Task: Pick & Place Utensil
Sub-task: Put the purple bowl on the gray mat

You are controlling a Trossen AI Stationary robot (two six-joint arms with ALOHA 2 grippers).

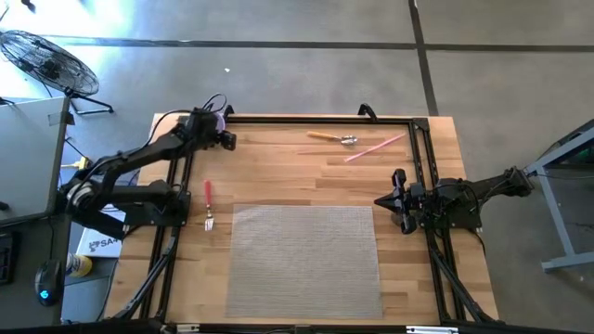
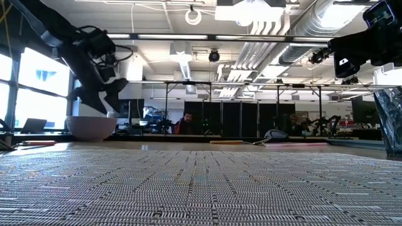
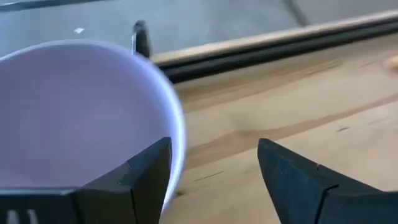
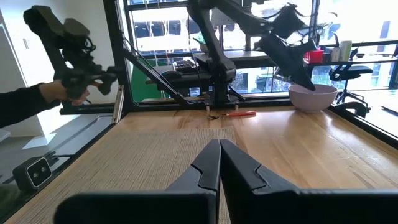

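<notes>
Wooden table (image 1: pixel 306 176) carries three utensils, one bowl (image 3: pixel 74 112), one mat (image 1: pixel 304 260).

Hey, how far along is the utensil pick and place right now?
Nothing looks placed yet. The red-handled fork lies on the table left of the mat, and the spoon and pink stick lie at the far edge. The left claw hovers open, empty, beside the bowl. The right claw waits shut. All picking remains.

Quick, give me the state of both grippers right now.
Left gripper: open, holding nothing, hovering at the rim of the bowl.
Right gripper: shut, holding nothing, waiting at the right edge of the table.
</notes>
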